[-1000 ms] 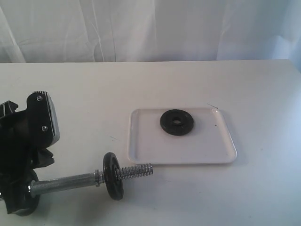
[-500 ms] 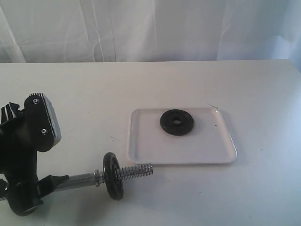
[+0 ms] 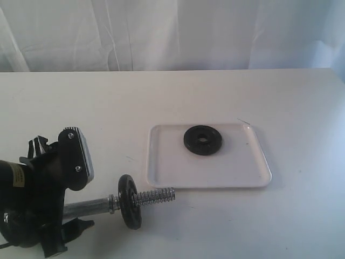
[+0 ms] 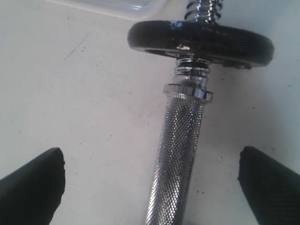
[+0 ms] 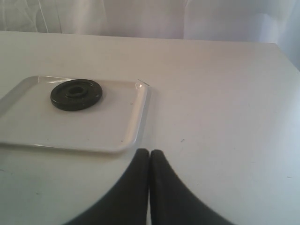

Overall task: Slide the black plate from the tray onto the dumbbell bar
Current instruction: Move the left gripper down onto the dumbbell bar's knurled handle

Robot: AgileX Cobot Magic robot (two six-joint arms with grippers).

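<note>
A broad off-white table stands before a wall of pale, loosely draped curtain under soft, even light.

Dumbbell bar: shiny chrome metal, knurled rough on the grip, smooth collar, coarse thread at the end. Black plate on tray: matt black, faintly grainy. Second disc on bar: black, slight sheen on rim. Tray: white plastic, smooth, lightly glossy. Table: off-white, matt, smooth, few dark specks. Backdrop: white cloth, soft folds. Left gripper pads: black, matt, fine-textured. Right gripper fingers: black, smooth, matt.
</note>
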